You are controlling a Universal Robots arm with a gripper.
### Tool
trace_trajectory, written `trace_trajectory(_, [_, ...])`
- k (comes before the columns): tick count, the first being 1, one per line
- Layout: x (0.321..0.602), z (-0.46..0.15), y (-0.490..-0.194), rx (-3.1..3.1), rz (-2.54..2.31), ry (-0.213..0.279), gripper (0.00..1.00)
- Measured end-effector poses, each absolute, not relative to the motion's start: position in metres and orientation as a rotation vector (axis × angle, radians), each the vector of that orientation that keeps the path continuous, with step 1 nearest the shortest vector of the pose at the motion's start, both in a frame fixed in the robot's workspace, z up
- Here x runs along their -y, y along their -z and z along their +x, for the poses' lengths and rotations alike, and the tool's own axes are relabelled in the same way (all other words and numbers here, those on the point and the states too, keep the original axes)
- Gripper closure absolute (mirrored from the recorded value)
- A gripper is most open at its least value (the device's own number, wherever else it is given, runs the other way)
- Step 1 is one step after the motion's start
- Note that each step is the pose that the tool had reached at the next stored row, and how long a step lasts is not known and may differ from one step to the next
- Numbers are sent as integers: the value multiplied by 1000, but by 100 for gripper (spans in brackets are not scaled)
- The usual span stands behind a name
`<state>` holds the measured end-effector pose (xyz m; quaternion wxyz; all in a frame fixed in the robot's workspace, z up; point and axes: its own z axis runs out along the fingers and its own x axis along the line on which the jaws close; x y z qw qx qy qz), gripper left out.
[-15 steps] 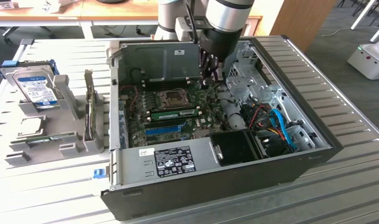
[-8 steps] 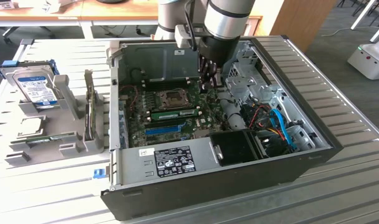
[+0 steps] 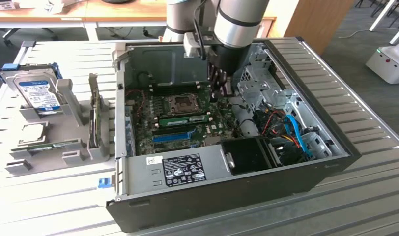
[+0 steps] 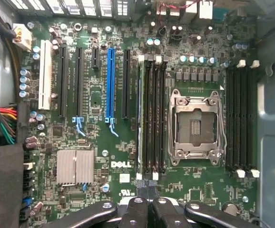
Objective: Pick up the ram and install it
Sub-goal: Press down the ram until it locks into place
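On a slatted grey tabletop, with wooden desks and grey carpet behind, lies an open computer case. Inside, the ram sits in a slot beside the processor socket. The end effector hovers above the board, fingers pressed together.

Soft, even indoor light fills the exterior view, leaving the pale slatted tabletop bright and almost free of shadow. The silver arm carries a long white sheen down its side. Beneath it, the inside of the open computer case is dimmer than its surroundings. In the wrist view the motherboard is evenly lit. The heatsink and the metal socket frame glint, the black shroud sinks into darkness, and the dark claw shows small highlights on its bolts.
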<state>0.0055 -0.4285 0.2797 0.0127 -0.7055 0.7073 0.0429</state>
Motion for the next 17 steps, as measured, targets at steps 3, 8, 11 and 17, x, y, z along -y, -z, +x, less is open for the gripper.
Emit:
trace_trajectory(3, [428, 5, -274, -2204, -2199, -134, 89])
trace_trajectory(8, [428, 5, -266, -2204, -2199, -134, 89])
trace_trajectory(11, [428, 5, -262, -2204, -2199, -134, 89])
trace_trajectory(17, [428, 5, -253, -2204, -2199, -134, 89])
